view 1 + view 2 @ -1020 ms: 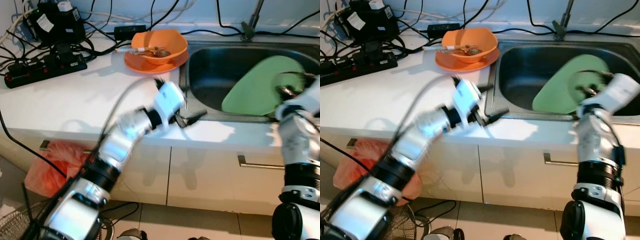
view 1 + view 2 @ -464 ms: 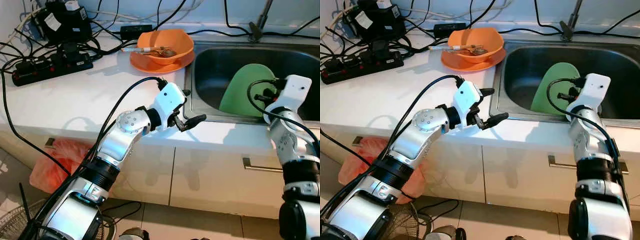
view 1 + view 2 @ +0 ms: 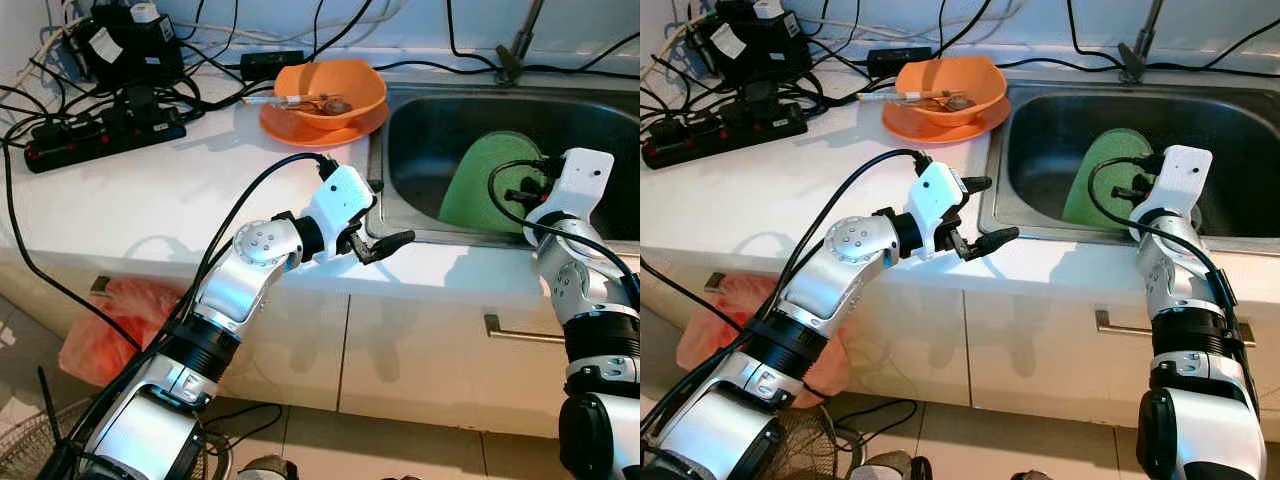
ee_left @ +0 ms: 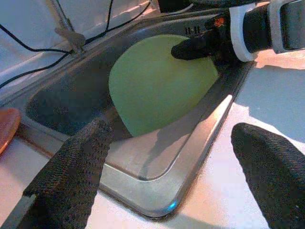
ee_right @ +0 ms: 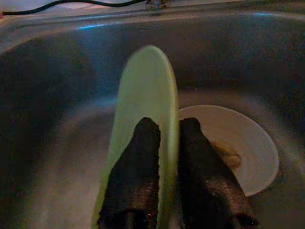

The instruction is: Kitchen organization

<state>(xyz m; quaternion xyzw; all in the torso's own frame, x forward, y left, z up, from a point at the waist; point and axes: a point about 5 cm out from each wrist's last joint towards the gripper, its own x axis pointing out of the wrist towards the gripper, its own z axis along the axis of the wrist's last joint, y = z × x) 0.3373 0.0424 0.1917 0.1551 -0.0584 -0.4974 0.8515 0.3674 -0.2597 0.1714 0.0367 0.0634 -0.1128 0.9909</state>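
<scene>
A light green plate (image 3: 480, 180) stands on edge inside the steel sink (image 3: 420, 120). My right gripper (image 5: 162, 143) is shut on the green plate (image 5: 145, 90), one black finger on each face of its rim. Its white wrist housing (image 3: 580, 180) sits at the sink's front right. My left gripper (image 3: 385, 215) hovers open over the sink's front left corner, and its fingers (image 4: 71, 176) frame the green plate (image 4: 157, 86). A white dish (image 5: 238, 143) with a bit of food lies on the sink floor beside the plate.
An orange bowl (image 3: 325, 90) on an orange plate holds utensils at the back of the white counter (image 3: 150, 190). Power strips and cables (image 3: 100, 120) crowd the back left. A faucet (image 3: 515, 40) rises behind the sink. An orange bag (image 3: 100, 330) hangs below the counter.
The green plate has gone from leaning flat to standing more on edge, with my right gripper on it. My left gripper has held its place by the sink corner.
</scene>
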